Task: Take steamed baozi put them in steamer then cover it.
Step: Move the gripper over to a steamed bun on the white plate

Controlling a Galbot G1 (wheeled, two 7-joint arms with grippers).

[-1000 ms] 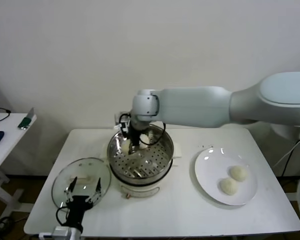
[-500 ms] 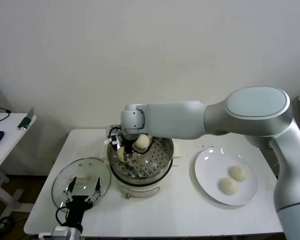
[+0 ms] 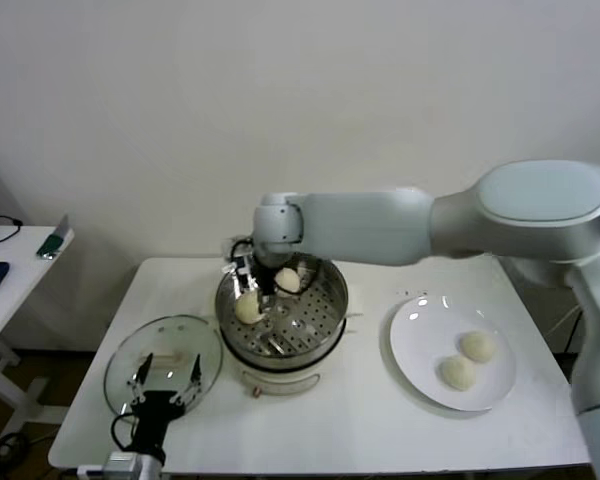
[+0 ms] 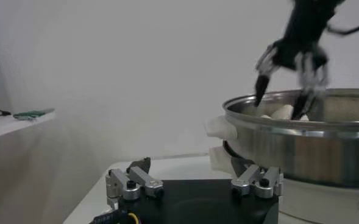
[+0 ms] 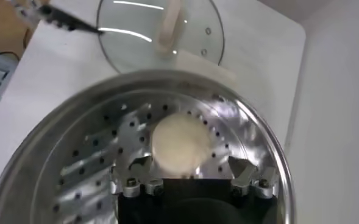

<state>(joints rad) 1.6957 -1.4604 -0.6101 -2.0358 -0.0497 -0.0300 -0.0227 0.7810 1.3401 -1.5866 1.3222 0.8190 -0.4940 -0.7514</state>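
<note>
Two buns [image 3: 248, 309] in steamer [image 3: 325, 330] | two on plate [image 3: 412, 345] | lid [image 3: 130, 372] off, on desk | right gripper [image 3: 259, 296] fingers open over steamer | left gripper [image 3: 165, 383] fingers open, idle by lid

The round perforated steel steamer basket [image 5: 94, 152] gleams, polished. The cream-white dough bun [image 5: 180, 143] looks smooth and matt. The clear glass lid [image 5: 161, 30] is glossy.

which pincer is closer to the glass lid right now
Left. The left pincer hovers open at the near edge of the round clear glass lid. The right pincer is open over a cream-white bun inside the shiny steel steamer basket, beside the lid.
</note>
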